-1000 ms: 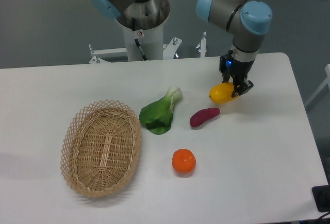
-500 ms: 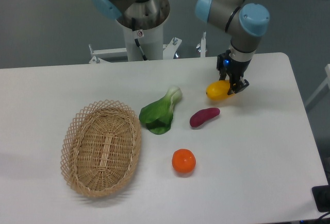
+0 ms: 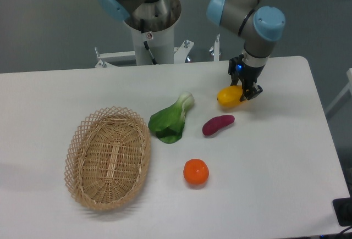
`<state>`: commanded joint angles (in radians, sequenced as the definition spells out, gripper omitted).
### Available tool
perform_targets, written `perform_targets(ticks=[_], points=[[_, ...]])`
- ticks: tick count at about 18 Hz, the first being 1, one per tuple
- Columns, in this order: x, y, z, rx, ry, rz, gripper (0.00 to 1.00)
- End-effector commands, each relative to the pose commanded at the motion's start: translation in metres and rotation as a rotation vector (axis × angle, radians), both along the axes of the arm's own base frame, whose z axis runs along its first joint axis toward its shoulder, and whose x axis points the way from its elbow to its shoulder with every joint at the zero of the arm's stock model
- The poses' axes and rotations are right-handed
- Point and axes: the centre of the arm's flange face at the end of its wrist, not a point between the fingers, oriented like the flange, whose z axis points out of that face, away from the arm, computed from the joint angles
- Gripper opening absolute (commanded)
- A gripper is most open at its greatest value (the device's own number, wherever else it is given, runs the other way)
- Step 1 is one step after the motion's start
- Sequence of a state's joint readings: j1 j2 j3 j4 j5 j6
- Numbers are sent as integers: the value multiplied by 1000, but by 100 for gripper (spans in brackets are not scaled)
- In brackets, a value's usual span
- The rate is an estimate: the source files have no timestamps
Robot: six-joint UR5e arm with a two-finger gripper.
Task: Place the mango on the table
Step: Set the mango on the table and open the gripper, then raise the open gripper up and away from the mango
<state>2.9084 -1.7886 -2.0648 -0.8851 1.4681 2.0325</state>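
- A white desk (image 3: 275,184) with rounded corners stands on a grey floor; the arm's base column rises behind its far edge.
- The gripper (image 3: 245,88) points down over the far right part of the desk, its fingers clamped on the right end of the mango (image 3: 229,96).
- The mango is yellow with an orange tinge and lies roughly level, sticking out to the left of the gripper; whether it touches the desk cannot be told.
- Just near and left of the mango lies a dark purple tuber (image 3: 218,124), apart from it.
- Left of the tuber is a leafy green (image 3: 169,120), its pale stem pointing far and right, its dark leaf nearer.
- An orange (image 3: 196,172) sits near of the tuber and the green, well apart from the gripper.
- A wicker basket (image 3: 108,157), oval and open, lies on the left part of the desk, just beside the green's leaf.
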Motion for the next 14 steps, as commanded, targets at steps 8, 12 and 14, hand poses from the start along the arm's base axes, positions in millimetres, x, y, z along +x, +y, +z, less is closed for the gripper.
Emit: perform_targets(ticks=[8, 12, 14], points=[[-12, 6, 19, 13, 42, 0, 100], [-24, 13, 42, 20, 67, 0, 100], [-30, 17, 56, 18, 53, 33, 100]])
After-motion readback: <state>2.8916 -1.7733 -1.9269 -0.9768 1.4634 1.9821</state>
